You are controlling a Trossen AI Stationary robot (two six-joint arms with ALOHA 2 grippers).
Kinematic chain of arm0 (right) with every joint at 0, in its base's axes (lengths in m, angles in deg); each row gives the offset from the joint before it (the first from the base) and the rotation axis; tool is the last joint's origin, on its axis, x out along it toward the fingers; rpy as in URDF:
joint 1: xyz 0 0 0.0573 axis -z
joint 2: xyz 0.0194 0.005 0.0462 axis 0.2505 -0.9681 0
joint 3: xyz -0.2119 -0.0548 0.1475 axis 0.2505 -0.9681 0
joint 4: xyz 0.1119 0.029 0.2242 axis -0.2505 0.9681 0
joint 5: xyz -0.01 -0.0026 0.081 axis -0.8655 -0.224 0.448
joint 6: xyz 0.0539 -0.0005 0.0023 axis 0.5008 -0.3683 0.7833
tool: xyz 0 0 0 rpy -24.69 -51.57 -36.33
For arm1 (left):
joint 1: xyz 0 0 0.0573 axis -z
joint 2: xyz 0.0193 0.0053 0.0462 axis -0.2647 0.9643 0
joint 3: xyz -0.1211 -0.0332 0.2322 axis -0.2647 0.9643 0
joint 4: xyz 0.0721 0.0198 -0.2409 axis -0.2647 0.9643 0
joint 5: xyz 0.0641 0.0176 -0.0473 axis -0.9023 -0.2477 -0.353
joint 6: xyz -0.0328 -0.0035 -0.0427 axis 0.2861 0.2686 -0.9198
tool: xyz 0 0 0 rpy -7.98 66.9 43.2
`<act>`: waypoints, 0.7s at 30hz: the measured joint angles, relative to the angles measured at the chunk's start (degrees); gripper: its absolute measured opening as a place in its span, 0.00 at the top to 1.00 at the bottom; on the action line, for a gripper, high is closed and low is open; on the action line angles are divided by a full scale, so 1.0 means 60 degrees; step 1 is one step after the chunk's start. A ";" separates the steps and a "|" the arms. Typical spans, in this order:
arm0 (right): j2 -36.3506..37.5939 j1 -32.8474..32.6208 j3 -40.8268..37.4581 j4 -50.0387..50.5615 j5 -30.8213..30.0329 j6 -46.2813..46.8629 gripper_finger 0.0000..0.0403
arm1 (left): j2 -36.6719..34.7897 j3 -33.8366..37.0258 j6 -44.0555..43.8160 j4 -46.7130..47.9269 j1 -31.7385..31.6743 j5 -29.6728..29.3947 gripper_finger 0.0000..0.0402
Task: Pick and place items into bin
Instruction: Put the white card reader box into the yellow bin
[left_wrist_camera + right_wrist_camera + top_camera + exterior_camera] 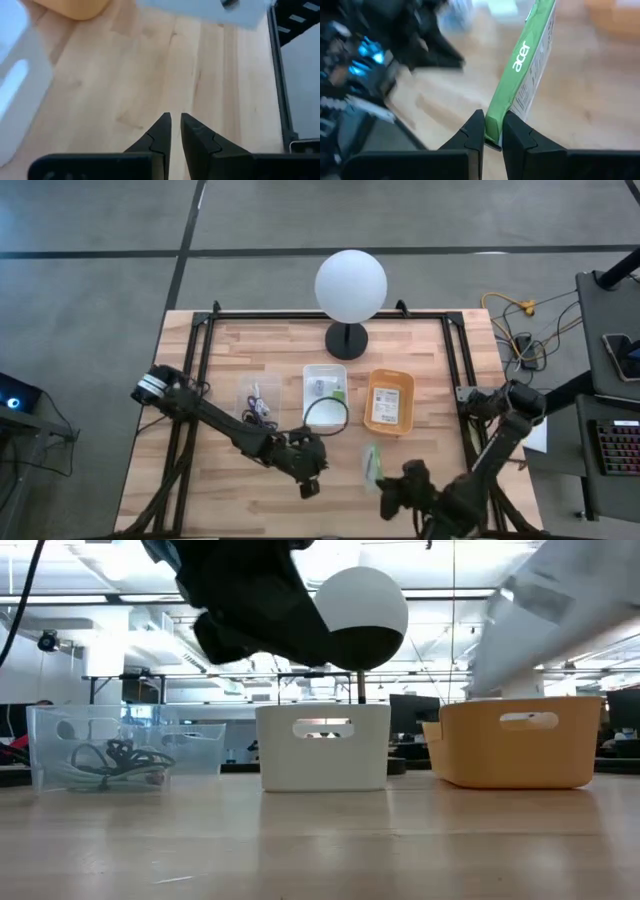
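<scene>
Three bins: a clear one, a white one and an orange one stand in a row across the table's middle.
Clear bin: leftmost, with dark cables inside.
Left gripper: near the front edge, in front of the white bin; fingers nearly together, nothing between them.
White bin: centre, small items in it.
Green box: a flat green-and-white "acer" packet, pinched at one end by the right gripper.
Box axis: long side runs away from the right fingers toward the bins.
Orange bin: just beyond the box's far end, likely the nearest drop.
Nearer arm: right, already gripping.
</scene>
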 joint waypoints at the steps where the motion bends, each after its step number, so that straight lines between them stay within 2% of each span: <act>1: 0.0152 0.0086 0.0000 0.0300 -0.0217 -0.0002 0.93 | -0.0133 0.0142 -0.0030 0.0019 0.0004 -0.0033 0.93; 3: 0.0454 0.0321 0.0007 0.1432 -0.0751 0.0384 0.93 | -0.0347 0.0367 -0.0241 -0.0003 0.0004 -0.0075 0.93; 5: 0.0823 0.0611 0.0015 0.2624 -0.0716 0.0442 0.93 | -0.0560 0.0599 -0.0508 0.0072 0.0004 -0.0140 0.93; 8: 0.1398 0.1131 0.0011 0.4408 -0.0272 0.0447 0.93 | -0.0730 0.0792 -0.0794 -0.0077 0.0012 -0.0185 0.93; 11: 0.1956 0.1683 -0.0305 0.5419 0.0110 0.0285 0.93 | -0.0843 0.0923 -0.1087 -0.0015 0.0047 -0.0199 0.93; 15: 0.2802 0.2364 -0.1426 0.4538 0.0536 -0.0458 0.93 | -0.0909 0.1016 -0.1271 0.0001 0.0094 -0.0206 0.93; 21: 0.3914 0.3003 -0.4244 0.0421 0.0673 -0.1672 0.93 | -0.0909 0.1043 -0.1272 0.0000 0.0124 -0.0247 0.93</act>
